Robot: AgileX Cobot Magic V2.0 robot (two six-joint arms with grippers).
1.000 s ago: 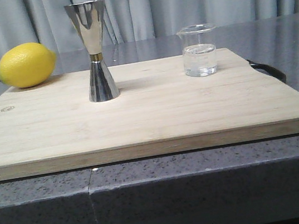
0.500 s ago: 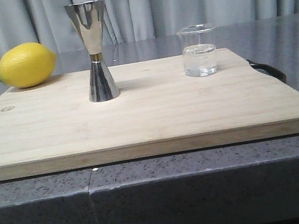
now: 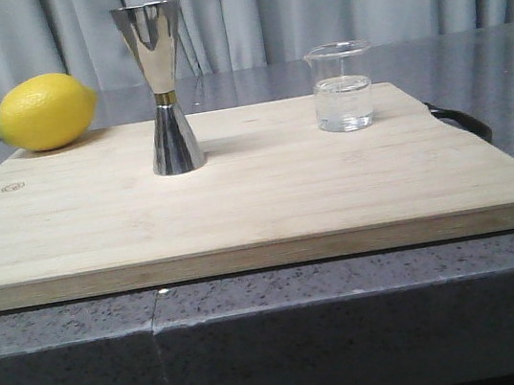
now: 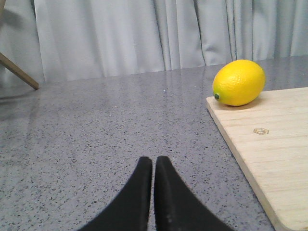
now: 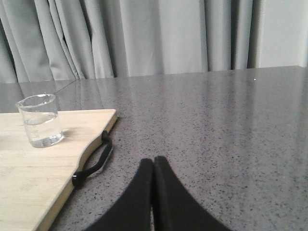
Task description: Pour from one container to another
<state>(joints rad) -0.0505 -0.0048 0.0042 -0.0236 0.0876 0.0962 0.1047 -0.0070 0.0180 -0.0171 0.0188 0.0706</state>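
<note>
Nothing was started yet: both arms rested off the cutting board [image 3: 240, 205], the left gripper [image 4: 153, 166] and right gripper [image 5: 153, 168] pressed closed and empty. On the board, the jigger [image 3: 164, 90] stood at ten o'clock, the part-filled beaker [image 3: 342, 88] at two o'clock, well apart. Next, the right gripper needed to open and reach the beaker.

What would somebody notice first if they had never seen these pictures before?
Probably the bright yellow lemon, sitting at the far left corner of the wooden cutting board. Next, the tall shiny steel jigger standing upright on the board to the lemon's right. Farther right stands a small glass beaker with clear liquid in it.
</note>
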